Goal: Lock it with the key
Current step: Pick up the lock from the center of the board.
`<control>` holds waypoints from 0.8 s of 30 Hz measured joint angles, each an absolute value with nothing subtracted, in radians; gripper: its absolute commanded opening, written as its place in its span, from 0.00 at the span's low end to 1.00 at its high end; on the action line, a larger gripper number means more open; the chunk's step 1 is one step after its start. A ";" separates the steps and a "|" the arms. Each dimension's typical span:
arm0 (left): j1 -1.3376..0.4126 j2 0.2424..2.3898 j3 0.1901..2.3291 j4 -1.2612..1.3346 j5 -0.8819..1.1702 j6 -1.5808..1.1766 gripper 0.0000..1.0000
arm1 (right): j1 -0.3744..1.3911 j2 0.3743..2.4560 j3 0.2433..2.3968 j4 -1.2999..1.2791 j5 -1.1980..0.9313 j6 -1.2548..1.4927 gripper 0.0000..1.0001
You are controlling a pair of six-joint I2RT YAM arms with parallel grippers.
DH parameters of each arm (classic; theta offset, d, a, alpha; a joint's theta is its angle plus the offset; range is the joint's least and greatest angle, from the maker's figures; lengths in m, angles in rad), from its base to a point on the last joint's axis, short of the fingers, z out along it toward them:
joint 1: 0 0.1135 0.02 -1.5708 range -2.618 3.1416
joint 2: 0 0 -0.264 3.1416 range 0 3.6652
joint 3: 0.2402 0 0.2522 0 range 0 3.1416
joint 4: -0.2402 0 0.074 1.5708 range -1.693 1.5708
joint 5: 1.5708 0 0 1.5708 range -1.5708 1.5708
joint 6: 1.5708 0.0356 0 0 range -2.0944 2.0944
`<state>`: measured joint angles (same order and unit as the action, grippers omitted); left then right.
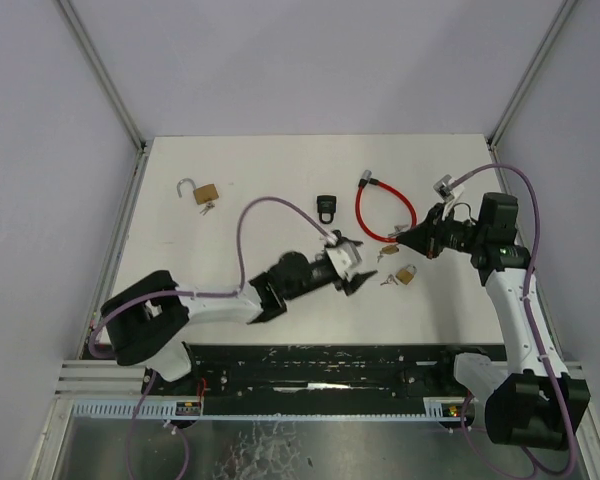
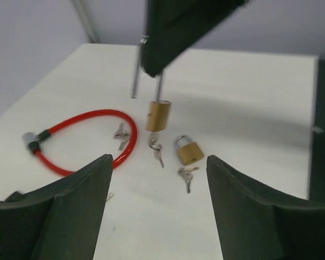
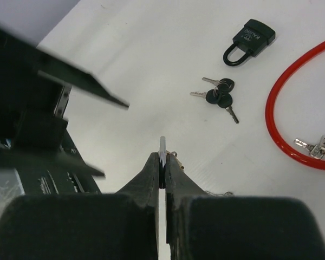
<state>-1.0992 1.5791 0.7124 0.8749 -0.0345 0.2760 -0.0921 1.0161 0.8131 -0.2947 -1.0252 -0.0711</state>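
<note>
top: high, from 6 o'clock, looking down on whole table (image 1: pixel 280 170) | left wrist: low, near, facing long-shackle padlock (image 2: pixel 158 115) at 12 o'clock | right wrist: near, tilted down | all three share red cable lock (image 3: pixel 269 111)

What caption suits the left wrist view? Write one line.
Right pincer holds a long-shackled brass padlock by its shackle, beside a red cable lock and a smaller padlock.

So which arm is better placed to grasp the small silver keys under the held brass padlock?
Left. The left gripper is open and faces the long-shackled brass padlock, with the small silver keys dangling below. The right gripper is shut on its shackle, so occupied.
</note>
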 measured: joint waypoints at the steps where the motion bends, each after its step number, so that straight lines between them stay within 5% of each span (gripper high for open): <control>1: -1.049 1.570 0.709 0.884 0.046 0.225 0.69 | -0.092 1.015 0.823 -0.320 -1.032 -0.113 0.00; 6: -0.776 1.627 0.677 1.125 0.396 -0.122 0.70 | -0.092 0.993 0.856 -0.428 -1.069 -0.333 0.00; 12: -0.756 1.724 0.659 1.329 0.591 -0.385 0.69 | -0.092 0.973 0.884 -0.559 -1.156 -0.583 0.00; 24: -0.805 1.692 0.599 1.464 0.587 -0.272 0.71 | -0.091 1.089 1.082 -0.871 -1.268 -0.885 0.00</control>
<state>-0.8047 1.6917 0.5991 1.4639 0.5869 -0.2722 -0.0910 1.0889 1.0817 -0.8715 -1.2678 -0.8848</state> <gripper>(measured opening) 0.706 0.036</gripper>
